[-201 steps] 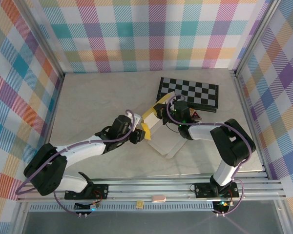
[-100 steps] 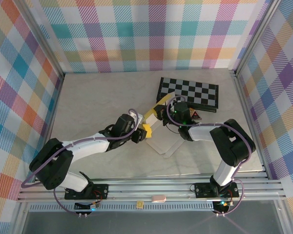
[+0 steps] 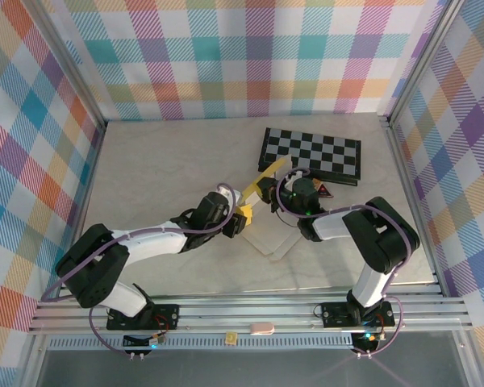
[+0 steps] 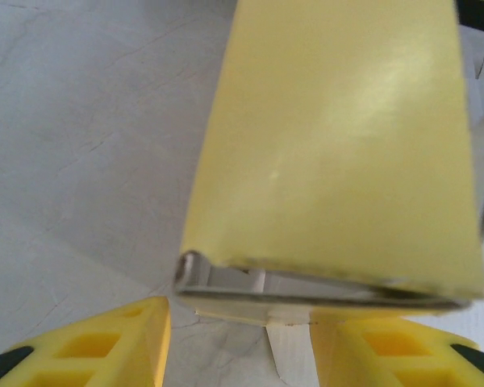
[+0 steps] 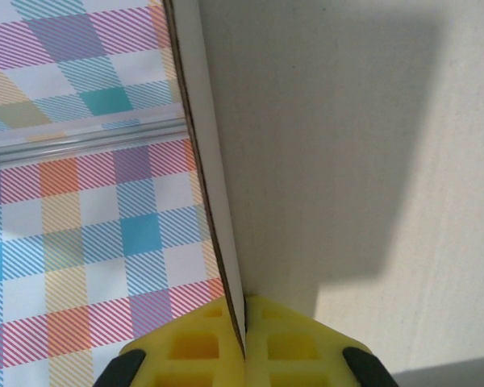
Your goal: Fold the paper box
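Mustard paper box (image 3: pixel 253 190) stands half-folded mid-table, nr checkered board (image 3: pixel 310 151). Right gripper (image 5: pixel 244 332) clamped on a panel edge; left gripper (image 4: pixel 244 326) apart, folded flap just ahead. Next, prob: left nips flap, creases it.

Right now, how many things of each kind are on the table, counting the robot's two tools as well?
paper box: 1
checkered board: 1
tools: 2 (left tool, right tool)
Total: 4
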`<state>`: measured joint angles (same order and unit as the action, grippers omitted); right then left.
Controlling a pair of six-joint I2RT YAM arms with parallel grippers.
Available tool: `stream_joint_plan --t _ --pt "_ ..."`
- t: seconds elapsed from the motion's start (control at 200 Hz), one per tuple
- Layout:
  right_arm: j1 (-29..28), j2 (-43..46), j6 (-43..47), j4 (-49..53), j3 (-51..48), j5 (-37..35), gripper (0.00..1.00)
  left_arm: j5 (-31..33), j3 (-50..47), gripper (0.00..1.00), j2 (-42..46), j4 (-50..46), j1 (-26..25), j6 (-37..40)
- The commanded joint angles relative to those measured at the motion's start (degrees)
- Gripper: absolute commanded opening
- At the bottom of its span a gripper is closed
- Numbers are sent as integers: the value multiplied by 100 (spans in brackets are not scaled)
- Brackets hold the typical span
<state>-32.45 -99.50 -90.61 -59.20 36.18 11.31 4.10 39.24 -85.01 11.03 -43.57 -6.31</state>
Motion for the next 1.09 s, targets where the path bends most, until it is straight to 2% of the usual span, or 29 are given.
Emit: stream_joint_plan --t 0.0,0.275,0.64,0.93,1.09 --pt "-69 -223 -155 260 -123 49 0 789 9 47 -81 560 -111 -193" --pt "-138 -254 -279 453 -50 -32 0 1271 148 39 -398 831 -240 -466" --pt "-289 -699 -357 -233 -250 -261 0 1838 317 32 -648 814 -326 -790" --pt "-334 -671 -436 -185 -323 -304 0 2054 619 14 -808 514 -441 -814" --pt "-462 -657 -543 -147 -286 -448 0 2685 1020 8 -1055 26 -624 -986"
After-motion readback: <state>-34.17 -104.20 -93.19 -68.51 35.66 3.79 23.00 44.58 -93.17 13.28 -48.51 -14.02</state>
